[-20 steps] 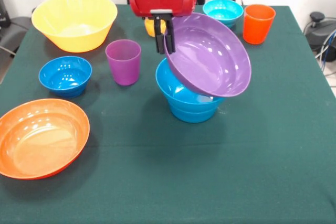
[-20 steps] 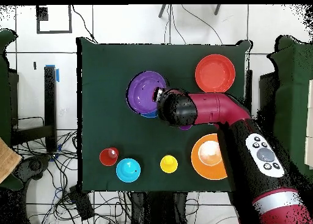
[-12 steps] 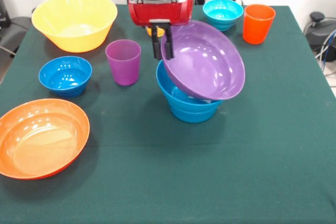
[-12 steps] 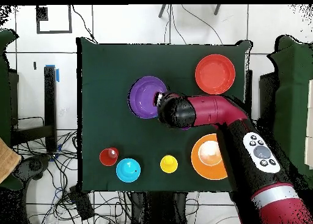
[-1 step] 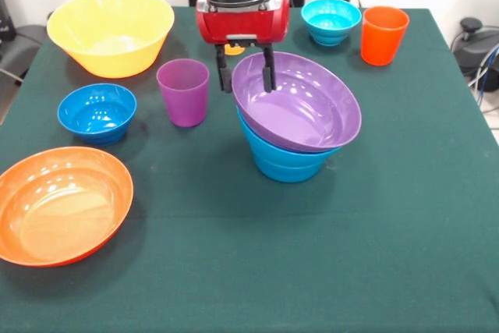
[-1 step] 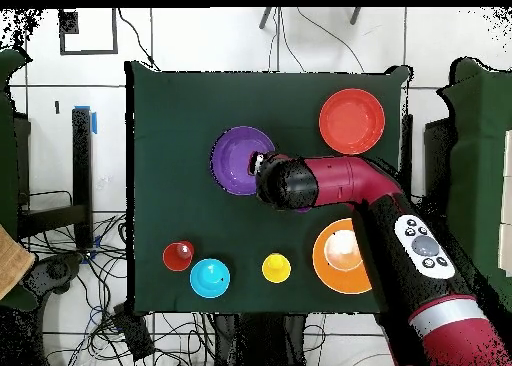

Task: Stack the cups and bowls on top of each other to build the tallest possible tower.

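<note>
Front view, entry one: your red and black arm (image 5: 240, 5) comes straight down over the middle of the green-covered desk (image 5: 390, 216), wrist vertical. The end effector (image 5: 245, 72) is open, its two dark fingers (image 5: 267, 72) spread either side of the left rim of the wide glossy purple plastic bowl (image 5: 300, 103); one finger stands outside the rim, the other just inside it, and you cannot tell whether either touches the plastic.

Entry two: that purple bowl sits slightly tilted on the mid-blue plastic bowl stack (image 5: 284, 157), directly below and in front of the end effector.

Entry three, loose items around it: purple translucent plastic tumbler (image 5: 183, 91) just beside the end effector; small dark blue plastic bowl (image 5: 97, 112) and wide orange plastic bowl (image 5: 62, 204) nearer the camera; large yellow plastic bowl (image 5: 111, 30), small cyan plastic bowl (image 5: 331, 19) and orange translucent plastic tumbler (image 5: 383, 34) along the far side. A yellow item (image 5: 231, 49) shows partly behind the wrist.

Overhead view: you see the arm's elbow bent, reaching from the desk's edge to the purple bowl.
</note>
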`<act>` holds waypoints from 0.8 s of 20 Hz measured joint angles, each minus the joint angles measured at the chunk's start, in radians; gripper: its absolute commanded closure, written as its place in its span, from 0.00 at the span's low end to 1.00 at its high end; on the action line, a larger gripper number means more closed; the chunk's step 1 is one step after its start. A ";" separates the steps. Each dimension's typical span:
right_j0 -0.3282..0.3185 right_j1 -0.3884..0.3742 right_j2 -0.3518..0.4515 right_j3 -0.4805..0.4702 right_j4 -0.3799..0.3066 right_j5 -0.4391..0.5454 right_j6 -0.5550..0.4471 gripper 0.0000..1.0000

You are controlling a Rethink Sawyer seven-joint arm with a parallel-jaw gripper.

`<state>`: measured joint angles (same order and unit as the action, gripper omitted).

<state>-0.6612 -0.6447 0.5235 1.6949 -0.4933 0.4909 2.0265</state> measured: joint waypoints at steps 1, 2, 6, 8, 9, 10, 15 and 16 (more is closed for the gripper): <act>-0.001 0.000 0.002 0.000 0.000 0.000 0.000 0.00; -0.002 0.000 0.003 0.000 0.000 0.000 0.000 0.00; -0.006 0.000 0.009 0.000 0.000 0.000 0.000 0.00; -0.009 -0.001 0.014 0.000 0.000 0.000 0.000 0.00; -0.010 -0.001 0.016 0.000 0.000 0.000 0.000 0.00; -0.012 -0.002 0.020 0.000 0.000 0.000 0.000 0.00; -0.013 -0.001 0.023 0.000 0.000 0.000 0.000 0.00; -0.014 -0.001 0.024 0.000 0.000 0.000 0.000 0.00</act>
<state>-0.6748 -0.6457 0.5473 1.6952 -0.4935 0.4911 2.0265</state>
